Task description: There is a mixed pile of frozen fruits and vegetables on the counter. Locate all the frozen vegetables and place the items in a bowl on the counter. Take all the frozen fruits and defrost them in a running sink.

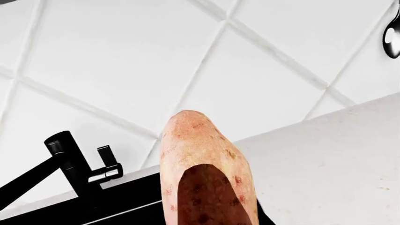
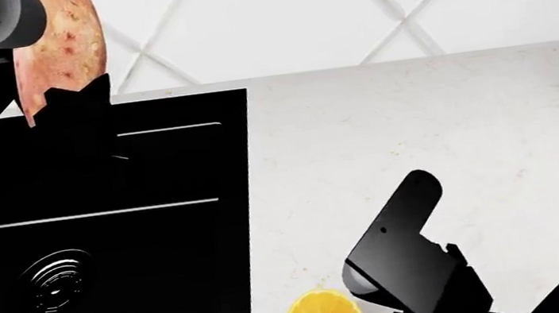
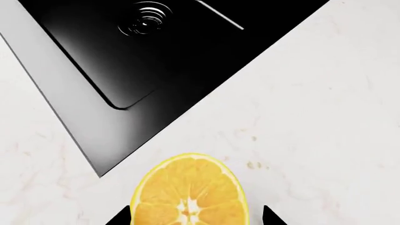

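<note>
Left gripper point(image 2: 47, 89) clamps sweet potato point(image 1: 206, 173), raised over sink point(image 2: 99, 251) at 10 o'clock. Right gripper point(image 3: 194, 220), spread wide, straddles citrus point(image 3: 190, 190) at 6 o'clock on counter point(image 2: 415, 124). Next likely: close, carry sinkward.

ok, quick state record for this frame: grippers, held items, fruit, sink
left gripper: shut on the sweet potato, raised in front of the wall tiles above the sink's back edge
right gripper: open, fingers either side of the halved citrus
halved citrus: cut face up on the counter, just right of the sink
sink: no items seen inside; no water visible at the tap
bowl, corn, strawberry: not in view
</note>
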### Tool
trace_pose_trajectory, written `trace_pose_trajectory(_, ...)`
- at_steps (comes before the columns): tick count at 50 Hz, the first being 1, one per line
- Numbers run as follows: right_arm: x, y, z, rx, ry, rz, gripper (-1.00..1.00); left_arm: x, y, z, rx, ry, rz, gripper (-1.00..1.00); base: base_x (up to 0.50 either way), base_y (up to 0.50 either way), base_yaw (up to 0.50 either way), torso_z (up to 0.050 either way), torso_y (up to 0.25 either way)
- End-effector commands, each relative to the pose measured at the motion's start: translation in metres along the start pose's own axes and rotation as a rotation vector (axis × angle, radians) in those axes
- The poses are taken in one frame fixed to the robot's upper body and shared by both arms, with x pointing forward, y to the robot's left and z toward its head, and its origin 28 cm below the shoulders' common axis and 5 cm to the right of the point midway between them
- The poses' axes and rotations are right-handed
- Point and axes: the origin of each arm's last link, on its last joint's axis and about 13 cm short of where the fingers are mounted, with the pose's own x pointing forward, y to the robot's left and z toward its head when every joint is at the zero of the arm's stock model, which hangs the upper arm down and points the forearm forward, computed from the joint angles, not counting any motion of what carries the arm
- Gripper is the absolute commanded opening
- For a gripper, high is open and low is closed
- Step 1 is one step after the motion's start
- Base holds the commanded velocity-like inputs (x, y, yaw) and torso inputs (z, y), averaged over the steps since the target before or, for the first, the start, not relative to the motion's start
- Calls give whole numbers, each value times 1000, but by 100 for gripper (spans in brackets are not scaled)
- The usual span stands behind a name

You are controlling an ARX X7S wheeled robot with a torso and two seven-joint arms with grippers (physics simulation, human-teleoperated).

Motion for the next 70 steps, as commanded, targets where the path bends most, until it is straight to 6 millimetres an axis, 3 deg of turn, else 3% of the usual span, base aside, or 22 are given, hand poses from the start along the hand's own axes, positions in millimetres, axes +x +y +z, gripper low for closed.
trace_pose_trajectory(1, 6, -2, -4, 1, 19, -7, 100, 0, 0, 1, -8, -6, 9, -100, 0, 0, 0, 0, 0)
trace_pose_trajectory(25, 17, -5, -12, -41, 35, -15, 100, -2, 0, 1, -5, -6, 13, -100, 0, 0, 0, 0, 0)
trace_pose_trajectory(26, 17, -5, -12, -43, 29, -18, -100, -2, 1, 1, -5, -6, 14, -100, 0, 0, 0, 0, 0)
trace_pose_trajectory(43, 8, -8, 4, -147, -169, -111, -100, -2, 2, -1, 1, -2, 21, -100, 0, 0, 0, 0, 0)
trace_pose_trajectory(53, -26, -3, 28, -181, -369, -169, -100, -4, 4, 0, -3, -6, 30, -100, 0, 0, 0, 0, 0)
trace_pose_trajectory(61, -39, -1, 39, -245, -489, -276, -100, -7, 6, 0, -5, -9, 34, -100, 0, 0, 0, 0, 0)
trace_pose_trajectory(70, -52, -5, 52, -183, -568, -438, -100, -13, 6, -2, -1, -18, 37, -100, 0, 0, 0, 0, 0)
